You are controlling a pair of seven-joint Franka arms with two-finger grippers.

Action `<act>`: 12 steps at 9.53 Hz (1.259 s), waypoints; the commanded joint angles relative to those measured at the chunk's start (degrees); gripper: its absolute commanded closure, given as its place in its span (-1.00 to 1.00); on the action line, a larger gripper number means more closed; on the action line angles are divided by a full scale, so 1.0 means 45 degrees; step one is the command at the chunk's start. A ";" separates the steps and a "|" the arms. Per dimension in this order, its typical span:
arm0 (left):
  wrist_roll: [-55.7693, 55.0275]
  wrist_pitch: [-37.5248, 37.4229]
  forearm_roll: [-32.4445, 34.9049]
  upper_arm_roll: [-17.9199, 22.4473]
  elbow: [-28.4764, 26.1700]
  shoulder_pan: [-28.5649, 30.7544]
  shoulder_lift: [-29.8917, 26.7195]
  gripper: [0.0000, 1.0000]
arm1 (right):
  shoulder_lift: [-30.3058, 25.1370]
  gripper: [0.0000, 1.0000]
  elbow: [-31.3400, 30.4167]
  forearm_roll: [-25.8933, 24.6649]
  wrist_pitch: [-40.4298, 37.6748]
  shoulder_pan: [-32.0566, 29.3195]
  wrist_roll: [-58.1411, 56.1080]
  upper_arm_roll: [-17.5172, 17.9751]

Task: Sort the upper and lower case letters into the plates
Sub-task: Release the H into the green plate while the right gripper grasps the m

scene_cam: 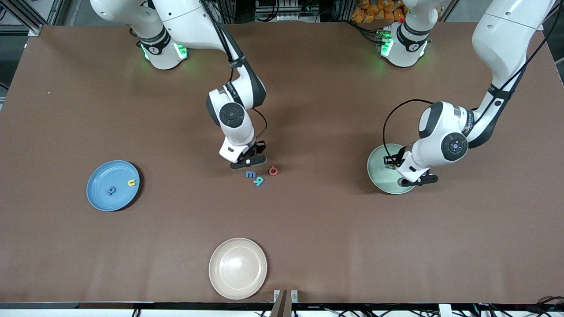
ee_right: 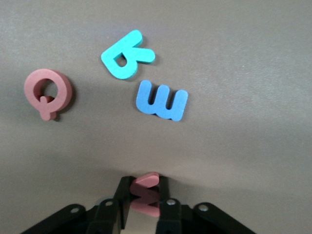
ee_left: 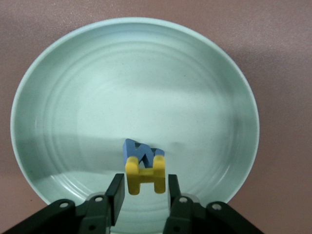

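Observation:
My right gripper (scene_cam: 248, 162) is shut on a red-pink letter (ee_right: 145, 193), low over the table's middle. Close by on the table lie a blue letter m (scene_cam: 250, 174) (ee_right: 162, 100), a teal letter (scene_cam: 259, 180) (ee_right: 126, 55) and a red-pink Q (scene_cam: 273, 170) (ee_right: 47, 92). My left gripper (scene_cam: 412, 180) (ee_left: 144, 195) is open over the mint green plate (scene_cam: 380, 169) (ee_left: 136, 83). Its fingers flank a yellow H (ee_left: 145, 174) without touching it. The H rests against a blue letter (ee_left: 141, 150) in that plate. The sky blue plate (scene_cam: 101, 193) holds a yellow letter (scene_cam: 131, 182) and a blue letter (scene_cam: 111, 190).
A cream-beige plate (scene_cam: 238, 268) lies bare at the table's edge nearest the front camera. The sky blue plate is toward the right arm's end of the table, the mint green plate toward the left arm's end.

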 commanded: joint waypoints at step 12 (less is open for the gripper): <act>-0.4816 -0.1543 0.0390 -0.1066 0.3318 -0.3659 0.0885 -1.00 | -0.1438 1.00 0.1220 0.0120 -0.3498 -0.4353 -0.8160 -0.3836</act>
